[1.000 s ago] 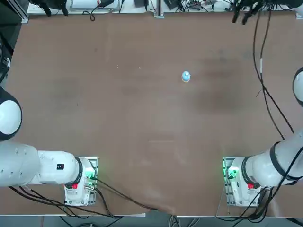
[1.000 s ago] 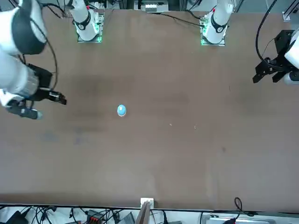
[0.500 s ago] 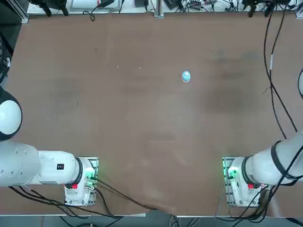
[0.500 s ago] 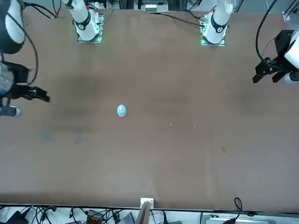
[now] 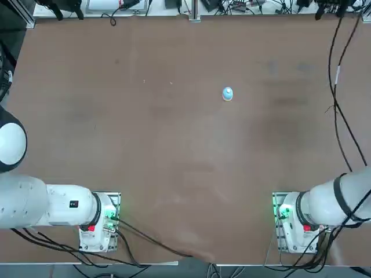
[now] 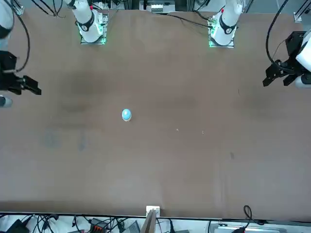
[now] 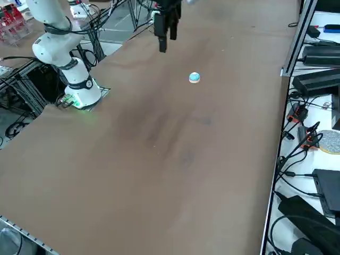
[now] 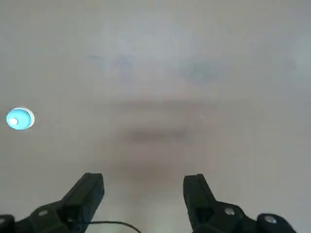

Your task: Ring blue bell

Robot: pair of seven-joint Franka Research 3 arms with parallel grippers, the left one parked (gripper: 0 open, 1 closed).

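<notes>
**Table inventory: one blue bell, right gripper aloft and apart from it**

Reading the front view from left to right, you have these items.

1. Right gripper (image 6: 30, 88). You find it at the left margin of the front view, raised above the table's surface near the robot's right-hand edge. In the right wrist view the gripper (image 8: 143, 187) is released: you can see the two dark fingers (image 8: 86, 191) standing well apart with bare table between them and nothing held. In the right side view the gripper (image 7: 166, 33) hangs with its fingers pointing down, above the table and short of the bell.

2. Blue bell (image 6: 126, 114). A small light-blue dome with a pale top, sitting upright on the table. In the top view you see the bell (image 5: 227, 94) somewhat right of the table's middle line and closer to the far edge than to the arm bases. In the right side view the bell (image 7: 194, 77) rests alone on the surface, well apart from the gripper. In the right wrist view the bell (image 8: 20, 119) lies off to one side of the fingers, not between them, and nothing touches it.

3. Table (image 6: 194, 160). A plain brown top carrying the bell.
</notes>
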